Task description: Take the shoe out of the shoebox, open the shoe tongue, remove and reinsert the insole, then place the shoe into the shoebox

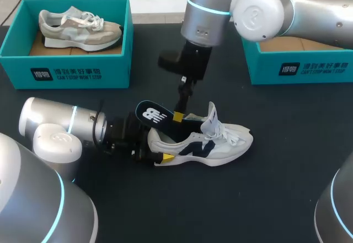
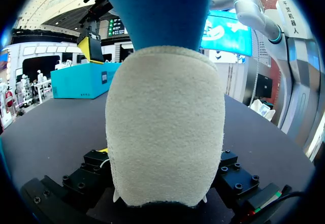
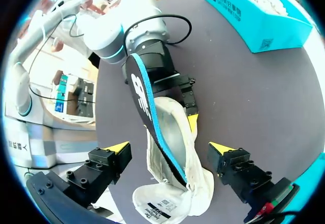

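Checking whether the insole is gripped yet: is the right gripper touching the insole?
Apart. The right wrist view shows the right gripper open, its yellow tips standing clear on either side of the insole that sticks up from the shoe.

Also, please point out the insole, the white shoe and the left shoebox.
insole point(image 1: 150, 112), head view, printed heel end.
white shoe point(image 1: 226, 144), head view, side panel.
left shoebox point(image 1: 83, 69), head view, front wall.

Matte black tabletop point(image 1: 287, 199), evenly lit
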Controlling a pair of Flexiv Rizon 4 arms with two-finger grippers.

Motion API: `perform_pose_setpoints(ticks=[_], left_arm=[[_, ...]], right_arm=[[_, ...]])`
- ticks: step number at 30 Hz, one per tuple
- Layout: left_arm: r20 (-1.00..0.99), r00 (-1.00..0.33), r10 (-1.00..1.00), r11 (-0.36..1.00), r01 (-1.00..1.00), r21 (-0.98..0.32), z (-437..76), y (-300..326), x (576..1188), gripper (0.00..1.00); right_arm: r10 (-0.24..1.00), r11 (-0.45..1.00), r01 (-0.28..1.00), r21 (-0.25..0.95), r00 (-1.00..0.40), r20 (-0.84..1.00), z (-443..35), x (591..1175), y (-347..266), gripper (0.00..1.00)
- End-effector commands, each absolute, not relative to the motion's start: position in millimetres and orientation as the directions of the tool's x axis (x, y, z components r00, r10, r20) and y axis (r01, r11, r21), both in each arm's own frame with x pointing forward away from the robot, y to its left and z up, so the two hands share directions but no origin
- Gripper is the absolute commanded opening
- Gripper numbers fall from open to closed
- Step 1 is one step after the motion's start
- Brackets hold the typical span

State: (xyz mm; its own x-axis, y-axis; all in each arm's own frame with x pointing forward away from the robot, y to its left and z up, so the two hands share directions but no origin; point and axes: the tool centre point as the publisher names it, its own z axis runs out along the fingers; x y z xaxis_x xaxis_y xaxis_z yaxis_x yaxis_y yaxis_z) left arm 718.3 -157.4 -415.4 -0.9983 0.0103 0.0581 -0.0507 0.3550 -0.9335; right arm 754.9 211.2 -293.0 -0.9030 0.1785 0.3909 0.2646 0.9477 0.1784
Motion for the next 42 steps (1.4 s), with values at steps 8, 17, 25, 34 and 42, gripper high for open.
perform_pose_setpoints(ticks=[8, 17, 25, 34, 42], left_arm=[[0.059, -0.998, 0.010, 0.357, -0.052, -0.933, -420, -157, 718, 0.00], [0.059, -0.998, 0.010, 0.357, -0.052, -0.933, -420, -157, 718, 0.00], [0.059, -0.998, 0.010, 0.357, -0.052, -0.933, -420, -157, 718, 0.00], [0.059, -0.998, 0.010, 0.357, -0.052, -0.933, -420, -157, 718, 0.00], [0.059, -0.998, 0.010, 0.357, -0.052, -0.933, -420, -157, 718, 0.00]], right_arm=[[0.098, 0.826, 0.408, 0.388, -0.783, 0.614, -281, 747, 208, 1.00], [0.060, 0.769, 0.472, 0.431, -0.725, 0.686, -285, 744, 214, 1.00], [0.073, 0.769, 0.456, 0.448, -0.759, 0.647, -289, 741, 220, 1.00], [0.032, 0.763, 0.440, 0.473, -0.757, 0.652, -293, 730, 229, 0.55], [-0.019, 0.768, 0.403, 0.497, -0.762, 0.647, -303, 729, 242, 0.46]])
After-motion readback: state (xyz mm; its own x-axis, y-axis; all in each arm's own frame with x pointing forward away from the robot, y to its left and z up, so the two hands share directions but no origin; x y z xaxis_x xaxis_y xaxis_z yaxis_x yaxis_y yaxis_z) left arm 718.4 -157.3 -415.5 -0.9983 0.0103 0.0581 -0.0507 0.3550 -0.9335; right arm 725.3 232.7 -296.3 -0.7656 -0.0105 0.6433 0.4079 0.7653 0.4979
